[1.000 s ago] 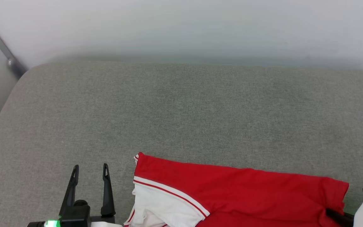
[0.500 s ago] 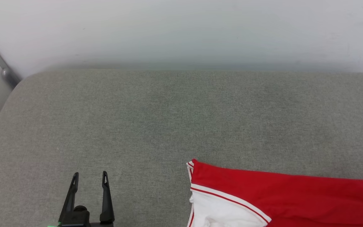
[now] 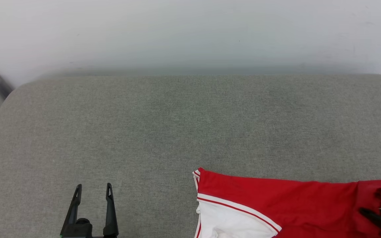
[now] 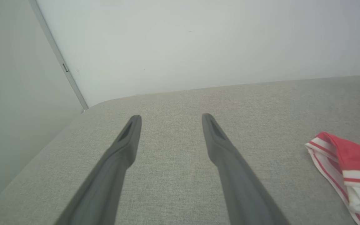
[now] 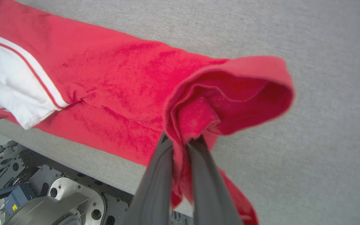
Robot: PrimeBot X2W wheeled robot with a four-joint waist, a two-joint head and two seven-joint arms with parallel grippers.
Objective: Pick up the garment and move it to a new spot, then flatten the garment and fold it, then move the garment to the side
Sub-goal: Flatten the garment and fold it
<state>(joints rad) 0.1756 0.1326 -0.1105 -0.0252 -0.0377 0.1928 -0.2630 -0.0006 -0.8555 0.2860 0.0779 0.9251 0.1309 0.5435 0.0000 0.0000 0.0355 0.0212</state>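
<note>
Folded into a long red band: the garment (image 3: 276, 205), with a white sleeve (image 3: 223, 221) showing at its left end behind striped trim. Spread beneath it, the grey upholstered surface (image 3: 177, 125), whose near edge runs just beside the garment's near side. Pinched at the garment's right end by the right claw (image 5: 181, 142), clenched on a bunched red fold raised clear of the rest. Probably gripped there to fold that end back over the band, which looks like the closing step. Held by one end, perhaps, so the layers turn over together rather than spill open. Well to the garment's left, the left claw (image 3: 94, 186), released and spread wide, touching nothing, likely parked out of the path. Beyond the garment, bare wall (image 3: 190, 33).
</note>
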